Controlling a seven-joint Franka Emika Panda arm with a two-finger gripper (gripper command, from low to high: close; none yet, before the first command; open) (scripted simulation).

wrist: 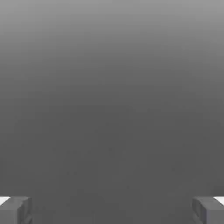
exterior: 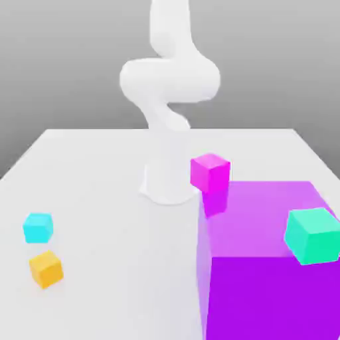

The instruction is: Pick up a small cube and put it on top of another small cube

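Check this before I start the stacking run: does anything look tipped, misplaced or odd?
Nothing is tipped or damaged. The magenta cube and teal cube sit up on the big purple block, while the cyan cube and orange cube rest on the table.

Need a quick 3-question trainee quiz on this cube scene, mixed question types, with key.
1. True or false: the magenta cube rests on the table's surface.
2. Which small cube sits on the large purple block toward the exterior view's right? A) orange B) teal C) cyan
3. Fill in: the orange cube lies beside the ____ cube.

Key: 1 false, it sits on the block's far corner; 2 B, the teal cube; 3 cyan, the cyan cube.
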